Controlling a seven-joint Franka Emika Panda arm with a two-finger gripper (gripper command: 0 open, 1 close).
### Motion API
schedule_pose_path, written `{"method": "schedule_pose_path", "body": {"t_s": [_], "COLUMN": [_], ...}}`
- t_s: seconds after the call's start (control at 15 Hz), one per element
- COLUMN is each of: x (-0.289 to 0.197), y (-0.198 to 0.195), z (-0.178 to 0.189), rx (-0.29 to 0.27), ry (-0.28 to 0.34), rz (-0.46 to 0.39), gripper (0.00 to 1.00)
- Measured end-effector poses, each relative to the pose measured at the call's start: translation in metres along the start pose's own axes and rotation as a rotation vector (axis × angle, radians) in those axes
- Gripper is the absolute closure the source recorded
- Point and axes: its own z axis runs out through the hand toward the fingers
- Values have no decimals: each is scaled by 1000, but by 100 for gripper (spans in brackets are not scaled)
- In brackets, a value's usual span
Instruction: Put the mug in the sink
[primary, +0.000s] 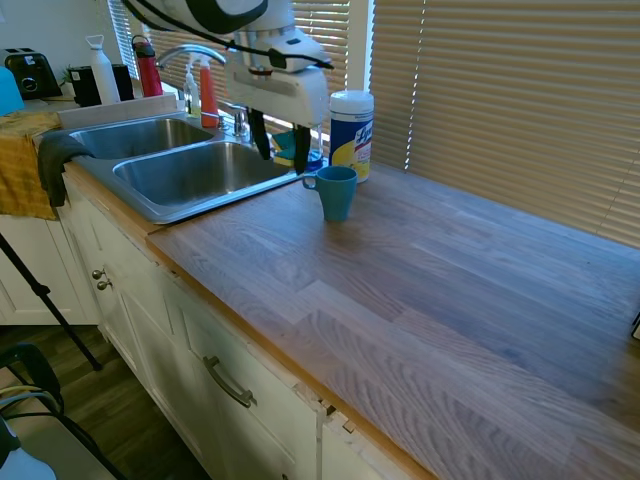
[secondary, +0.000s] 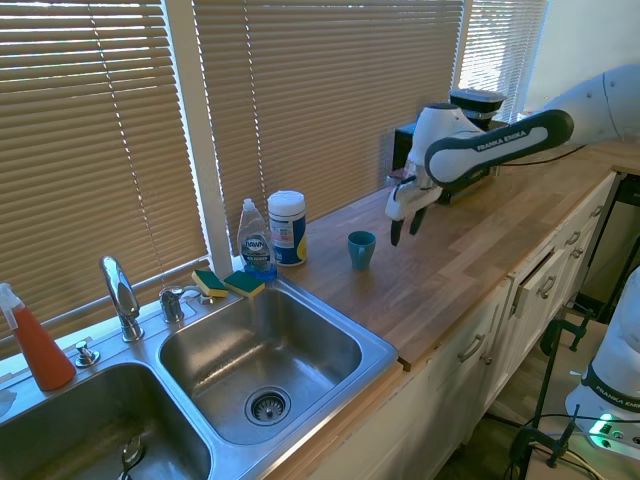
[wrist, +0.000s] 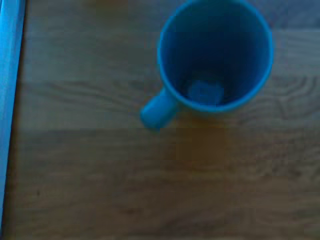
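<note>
The small teal glazed mug (primary: 335, 191) is stood upright and empty on the wood-grain bench (primary: 430, 280), just beside the stainless steel double-basin sink (primary: 180, 170), handle turned toward the basin. The white arm's gripper (secondary: 404, 227) is held above it, apart, dark fingers spread and empty, apparently lined up for a grasp. A white-and-yellow wipes canister (primary: 351, 132) is seen just behind.
</note>
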Motion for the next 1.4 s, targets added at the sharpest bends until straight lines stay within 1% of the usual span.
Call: {"method": "schedule_pose_path", "body": {"t_s": [0.27,0.6,0.8,0.93,1.07,1.13,1.27,1.4], "x": [39,83,99,106,111,112,113,113], "y": [-37,-50,-58,-60,-60,-59,-56,-57], "z": [17,47,68,86,100,107,120,126], "rx": [23,16,-2,-27,-51,-63,-84,-98], "ry": [-12,2,8,0,-9,-15,-28,-42], "rz": [55,214,296,325,334,337,341,340], "gripper": [0,0,0,0,0,100,100,100]}}
